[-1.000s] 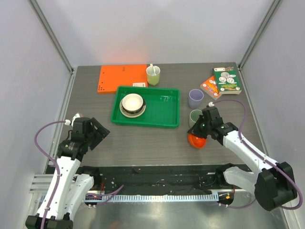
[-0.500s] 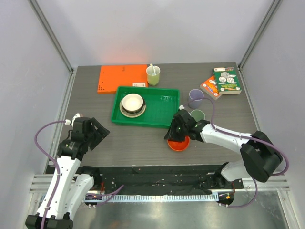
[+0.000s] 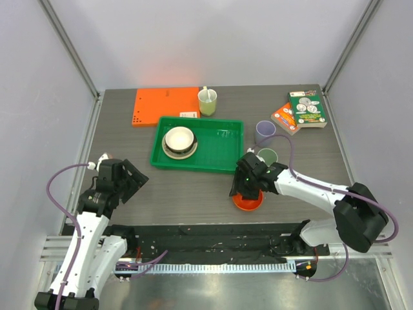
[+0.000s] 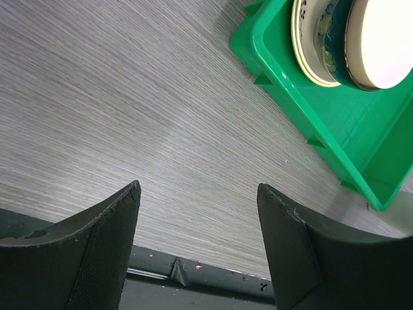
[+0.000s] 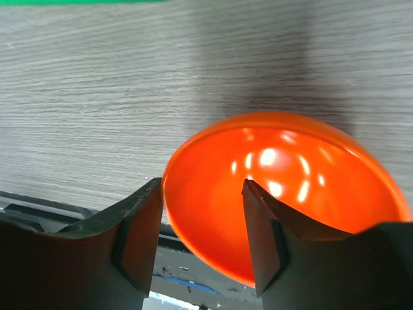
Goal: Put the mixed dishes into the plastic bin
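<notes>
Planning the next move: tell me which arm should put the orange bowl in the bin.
Right. The right gripper straddles the orange bowl's rim, just in front of the bin. The left gripper is open, empty, far off to the left.

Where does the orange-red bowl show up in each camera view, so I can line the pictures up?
Top external: orange-red bowl right of centre, nearer the arms than the green bin.
Left wrist: not in it; green bin at upper right.
Right wrist: fills the lower middle and right.
Shared landmark: the green bin, only a thin strip at the right wrist view's top edge.
</notes>
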{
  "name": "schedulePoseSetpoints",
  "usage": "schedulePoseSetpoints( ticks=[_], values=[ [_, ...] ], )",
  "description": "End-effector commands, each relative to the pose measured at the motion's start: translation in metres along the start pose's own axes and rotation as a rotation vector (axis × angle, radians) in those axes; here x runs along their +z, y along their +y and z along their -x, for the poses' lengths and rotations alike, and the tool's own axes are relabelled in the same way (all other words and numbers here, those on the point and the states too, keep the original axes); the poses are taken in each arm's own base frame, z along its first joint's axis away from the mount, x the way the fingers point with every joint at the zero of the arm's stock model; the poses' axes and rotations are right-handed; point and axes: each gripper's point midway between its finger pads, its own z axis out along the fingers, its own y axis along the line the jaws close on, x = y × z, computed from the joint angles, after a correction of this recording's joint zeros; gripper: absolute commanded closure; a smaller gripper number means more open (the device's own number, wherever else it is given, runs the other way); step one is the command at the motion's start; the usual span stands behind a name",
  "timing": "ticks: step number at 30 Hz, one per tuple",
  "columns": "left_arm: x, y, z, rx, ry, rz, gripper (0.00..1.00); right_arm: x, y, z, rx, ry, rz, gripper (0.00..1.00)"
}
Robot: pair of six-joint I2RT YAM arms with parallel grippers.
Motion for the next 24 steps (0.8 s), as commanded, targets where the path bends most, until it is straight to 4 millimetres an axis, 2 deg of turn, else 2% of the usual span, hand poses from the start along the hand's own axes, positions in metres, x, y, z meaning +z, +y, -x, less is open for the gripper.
schedulePoseSetpoints(
  ticks=[1,3,4,6,7,8,11,13,15,16,19,24],
  values=[
    [-0.006,-0.007,0.011,-0.004,-0.043,-0.023,0.27,-0.039,0.016,0.032,-0.056,-0.137,0.024,0.41],
    [-0.005,-0.007,0.011,-0.004,-0.042,-0.022,0.27,-0.049,0.011,0.039,-0.066,-0.172,-0.008,0.41],
    [-0.005,-0.007,0.011,-0.002,-0.04,-0.022,0.27,-0.059,0.016,0.047,-0.084,-0.2,0.003,0.41],
    [-0.005,-0.007,0.011,-0.002,-0.04,-0.022,0.27,-0.066,0.009,0.05,-0.103,-0.209,-0.036,0.4],
    [-0.005,-0.007,0.011,-0.002,-0.041,-0.023,0.27,-0.073,0.006,0.06,-0.115,-0.246,-0.061,0.39],
    [-0.005,-0.007,0.011,-0.002,-0.04,-0.022,0.27,-0.073,-0.003,0.059,-0.127,-0.235,-0.097,0.39],
    [-0.005,-0.006,0.011,-0.003,-0.043,-0.023,0.27,-0.069,-0.031,0.062,-0.093,-0.204,-0.144,0.38],
    [-0.005,-0.007,0.011,-0.001,-0.044,-0.024,0.27,-0.062,-0.053,0.054,-0.056,-0.16,-0.165,0.39],
    [-0.005,-0.006,0.011,-0.001,-0.044,-0.024,0.27,-0.062,-0.071,0.058,-0.008,-0.161,-0.173,0.4],
    [-0.005,-0.006,0.011,-0.001,-0.043,-0.023,0.27,-0.059,-0.081,0.053,0.001,-0.148,-0.192,0.4],
    [-0.005,-0.006,0.011,-0.001,-0.045,-0.025,0.27,-0.056,-0.093,0.047,0.01,-0.136,-0.209,0.4],
    [-0.004,-0.007,0.011,-0.001,-0.042,-0.024,0.27,-0.045,-0.095,0.034,0.028,-0.093,-0.187,0.41]
  ],
)
